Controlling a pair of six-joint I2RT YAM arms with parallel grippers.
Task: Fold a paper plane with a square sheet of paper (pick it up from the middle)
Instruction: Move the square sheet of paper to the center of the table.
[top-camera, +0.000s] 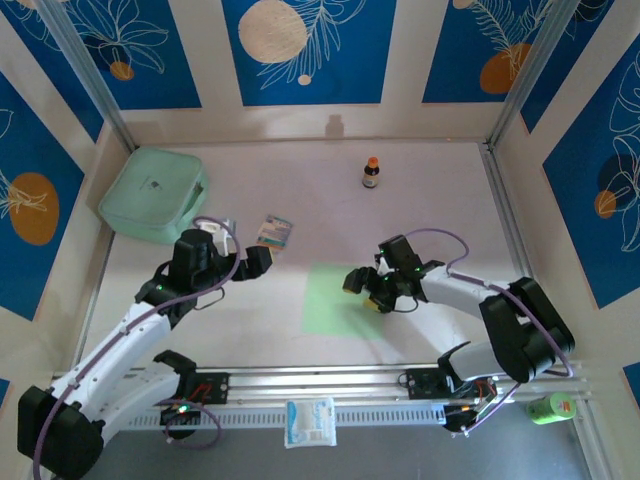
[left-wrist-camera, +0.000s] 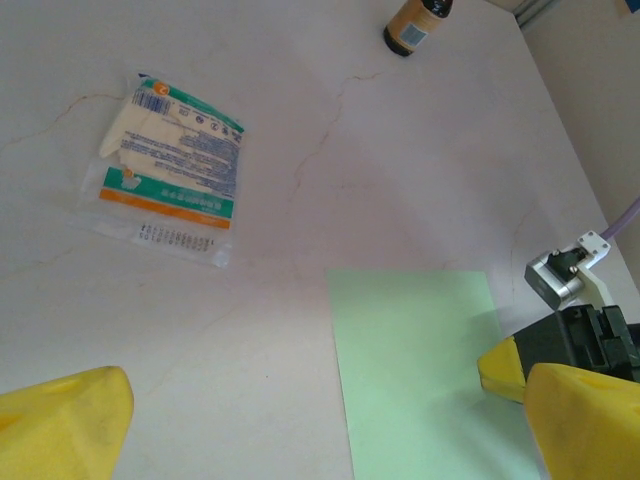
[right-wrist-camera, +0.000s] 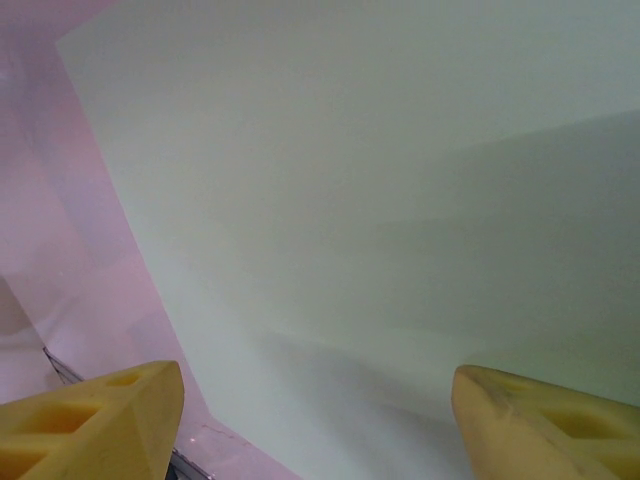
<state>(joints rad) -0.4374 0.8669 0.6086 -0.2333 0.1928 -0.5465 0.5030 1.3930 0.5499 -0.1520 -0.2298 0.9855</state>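
Two claws stand with fingers spread. Your right claw (top-camera: 360, 284) hovers over the right part of the thin pale lime-green square sheet of paper (top-camera: 335, 300), flat on the surface (top-camera: 430, 210). Its middle lies just left of that claw, and your left claw (top-camera: 262, 262) sits farther off.

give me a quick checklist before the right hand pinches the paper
1. paper flat and unfolded: ok
2. right hand over the paper, fingers apart: ok
3. right hand centred on the paper: cannot tell
4. fingers touching the paper: cannot tell
5. left hand open, off the paper: ok
6. packet and bottle away from the paper: ok
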